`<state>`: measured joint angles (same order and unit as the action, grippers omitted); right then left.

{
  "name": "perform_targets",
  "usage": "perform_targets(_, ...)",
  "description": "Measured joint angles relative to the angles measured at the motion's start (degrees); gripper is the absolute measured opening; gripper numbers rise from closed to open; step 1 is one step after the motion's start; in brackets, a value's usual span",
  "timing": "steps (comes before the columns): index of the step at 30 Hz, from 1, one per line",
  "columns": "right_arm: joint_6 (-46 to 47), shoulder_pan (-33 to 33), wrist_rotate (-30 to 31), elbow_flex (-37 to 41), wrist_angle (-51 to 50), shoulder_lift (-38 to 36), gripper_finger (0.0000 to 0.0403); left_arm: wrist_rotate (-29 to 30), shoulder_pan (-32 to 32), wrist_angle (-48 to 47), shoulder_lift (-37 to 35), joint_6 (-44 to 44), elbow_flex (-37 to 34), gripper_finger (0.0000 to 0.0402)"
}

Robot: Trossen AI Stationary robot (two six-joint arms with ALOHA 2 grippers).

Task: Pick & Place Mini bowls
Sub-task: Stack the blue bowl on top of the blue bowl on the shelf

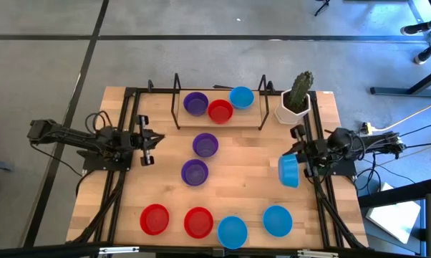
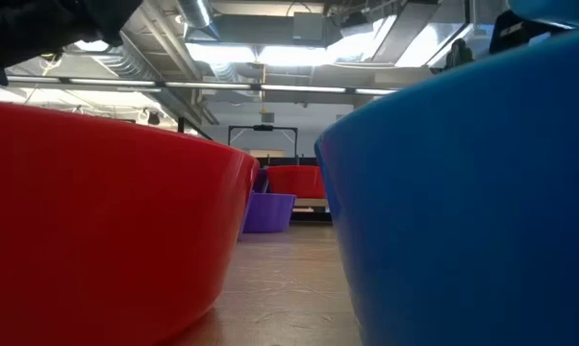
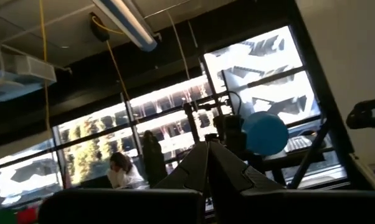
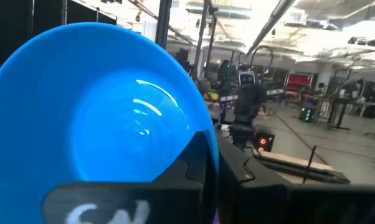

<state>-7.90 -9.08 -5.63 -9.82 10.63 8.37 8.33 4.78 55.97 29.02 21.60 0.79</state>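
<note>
A: Looking down over the table (image 1: 251,154): carrying the light blue bowl (image 1: 288,171) out at three o'clock, tipped on edge, rim pinched tight in the right gripper (image 1: 297,169).

B: Needing what for a clean placement?

A: Probably levelling the bowl before lowering, coming straight down over bare wood, and letting go only after seating the base flat. Gripping by the rim alone, so likely swinging or slipping if hurried. Not managing to tell whether aiming for the rack (image 1: 177,100) at twelve o'clock or the front row at six.

B: Standing in the way?

A: Starting with the biggest: the rack, carrying the rack's purple bowl (image 1: 195,103), the rack's red bowl (image 1: 220,111) and the rack's blue bowl (image 1: 241,97), crowded together and leaving little room. Then the left gripper (image 1: 147,147) at nine o'clock, clamped shut on nothing, waiting well apart. Then the cactus pot (image 1: 293,111) at one o'clock, just beyond the right arm, risking a knock on any reach toward the rack.

B: Loose bowls?

A: Sitting near the centre: the upper purple bowl (image 1: 205,145) and the lower purple bowl (image 1: 195,172). Lining the six o'clock edge: the outer red bowl (image 1: 155,219), the inner red bowl (image 1: 198,222), the front blue bowl (image 1: 232,231) and the corner blue bowl (image 1: 277,221), this last lying at five o'clock, nearest the carried one.
</note>
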Motion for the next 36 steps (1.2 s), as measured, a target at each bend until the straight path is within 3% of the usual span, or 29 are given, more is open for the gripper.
perform_targets(8,-5.2,0.0,4.3,0.0,1.1,1.5,0.0011,1.5,0.0,1.0,0.0,10.9,0.0,0.0005)
perform_targets(17,-10.0,0.0,3.0,0.0,6.7,4.2,0.0012,2.1,0.0,6.1,-0.1,9.2,0.4,0.0004)
perform_targets(31,-10.8,0.0,2.2,0.0,9.6,8.8,0.0012,2.1,0.0,5.5,0.2,10.7,0.4,0.0006)
perform_targets(36,-11.4,0.0,-0.6,0.0,11.7,10.8,0.0012,2.1,0.0,5.5,0.1,10.7,0.4,0.0007)
